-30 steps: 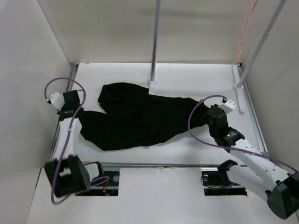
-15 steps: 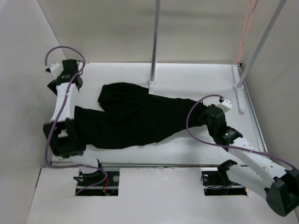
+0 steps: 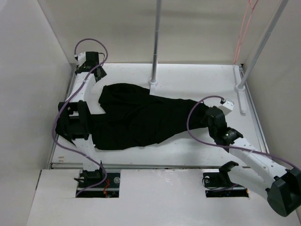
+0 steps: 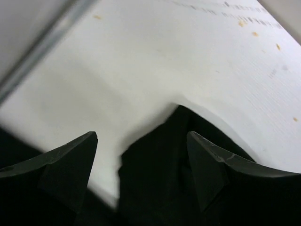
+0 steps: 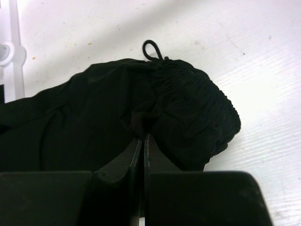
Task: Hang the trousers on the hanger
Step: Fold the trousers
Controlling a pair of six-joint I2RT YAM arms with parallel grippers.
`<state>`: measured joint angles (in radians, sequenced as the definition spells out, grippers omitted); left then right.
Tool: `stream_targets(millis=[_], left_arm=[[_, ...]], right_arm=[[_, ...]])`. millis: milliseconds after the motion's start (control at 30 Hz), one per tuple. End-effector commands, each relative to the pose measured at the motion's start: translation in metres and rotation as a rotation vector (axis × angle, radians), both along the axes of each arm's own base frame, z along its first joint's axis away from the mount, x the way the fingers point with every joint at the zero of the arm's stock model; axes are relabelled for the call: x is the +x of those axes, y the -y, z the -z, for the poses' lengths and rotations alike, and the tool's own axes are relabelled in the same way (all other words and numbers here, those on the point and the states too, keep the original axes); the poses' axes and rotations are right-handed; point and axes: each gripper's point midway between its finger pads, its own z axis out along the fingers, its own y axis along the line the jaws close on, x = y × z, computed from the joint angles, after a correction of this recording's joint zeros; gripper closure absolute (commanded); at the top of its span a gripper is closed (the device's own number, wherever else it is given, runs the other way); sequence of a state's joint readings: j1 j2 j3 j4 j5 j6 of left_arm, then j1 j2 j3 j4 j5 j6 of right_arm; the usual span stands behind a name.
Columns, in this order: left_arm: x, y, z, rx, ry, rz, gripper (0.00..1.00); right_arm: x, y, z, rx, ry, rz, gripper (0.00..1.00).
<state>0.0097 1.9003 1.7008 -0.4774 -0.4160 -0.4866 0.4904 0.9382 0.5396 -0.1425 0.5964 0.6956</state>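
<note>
The left gripper [image 4: 141,137] is hovering with fingers apart over the far-left edge of the trousers [image 3: 141,117], probably seeking a leg. The trousers are lying flat on the table [image 3: 197,80], their long axis running left to right and the waistband pointing right. There the right gripper [image 5: 142,139] is pinching it, probably for lifting.

**A white bench [image 3: 197,77] boxed in by pale walls**

We see the bench closed in by plain pale panels: a left wall [image 3: 28,56], a back wall [image 3: 202,28] and a right wall [image 3: 282,94]. A white pole [image 3: 156,37] stands on a small foot at the middle of the bench's far edge. A second pole [image 3: 263,44] rises from the far right corner. A metal rail [image 3: 256,120] lines the right edge, and a white shelf [image 3: 155,197] fronts the near side. The light is soft and even. Up close, we notice small tan specks [image 4: 243,21] on the bench.
</note>
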Motion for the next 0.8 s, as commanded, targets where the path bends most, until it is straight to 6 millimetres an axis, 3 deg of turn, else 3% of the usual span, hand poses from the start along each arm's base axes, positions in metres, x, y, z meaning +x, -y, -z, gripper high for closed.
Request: stream_targets(millis=[0, 100, 167, 233, 267, 333, 367, 400, 467, 500, 533, 600, 700, 767], left_arm=[[0.031, 0.040, 0.068, -0.214, -0.080, 0.172, 0.26], [0.048, 0.066, 0.098, -0.322, -0.102, 0.268, 0.26], [0.056, 0.073, 0.111, -0.342, -0.109, 0.290, 0.28], [0.063, 0.074, 0.122, -0.345, -0.101, 0.288, 0.37], [0.063, 0.074, 0.127, -0.342, -0.107, 0.285, 0.50], [0.058, 0.067, 0.130, -0.320, -0.117, 0.248, 0.87], [0.055, 0.057, 0.122, -0.297, -0.096, 0.203, 0.92], [0.052, 0.042, 0.103, -0.262, -0.045, 0.131, 0.95], [0.044, 0.014, 0.039, -0.189, 0.133, 0.007, 0.97], [0.039, 0.009, 0.008, -0.171, 0.216, -0.020, 0.97], [0.028, 0.004, -0.040, -0.142, 0.333, -0.039, 0.97], [0.001, 0.014, -0.103, -0.102, 0.464, -0.039, 0.98], [-0.047, 0.032, -0.153, -0.032, 0.582, -0.055, 0.96], [-0.074, 0.038, -0.165, 0.076, 0.624, -0.072, 0.89]], right_arm=[[-0.002, 0.010, -0.018, -0.009, 0.036, 0.047, 0.96], [-0.008, 0.018, -0.021, -0.027, 0.032, 0.070, 0.96], [-0.010, 0.021, -0.022, -0.039, 0.030, 0.075, 0.96], [-0.011, 0.023, -0.019, -0.045, 0.024, 0.079, 0.96], [-0.012, 0.023, -0.018, -0.042, 0.023, 0.081, 0.96], [-0.013, 0.024, -0.016, -0.043, 0.018, 0.083, 0.96], [-0.013, 0.024, -0.015, -0.047, 0.015, 0.086, 0.96], [-0.012, 0.024, -0.014, -0.052, 0.013, 0.084, 0.96], [-0.008, 0.022, -0.014, -0.052, 0.005, 0.080, 0.96], [-0.006, 0.021, -0.015, -0.050, 0.006, 0.077, 0.96], [-0.003, 0.017, -0.017, -0.046, 0.011, 0.070, 0.96], [0.002, 0.014, -0.018, -0.044, 0.018, 0.073, 0.96], [0.007, 0.008, -0.016, -0.043, 0.009, 0.061, 0.96], [0.008, 0.005, -0.014, -0.045, 0.004, 0.052, 0.96]])
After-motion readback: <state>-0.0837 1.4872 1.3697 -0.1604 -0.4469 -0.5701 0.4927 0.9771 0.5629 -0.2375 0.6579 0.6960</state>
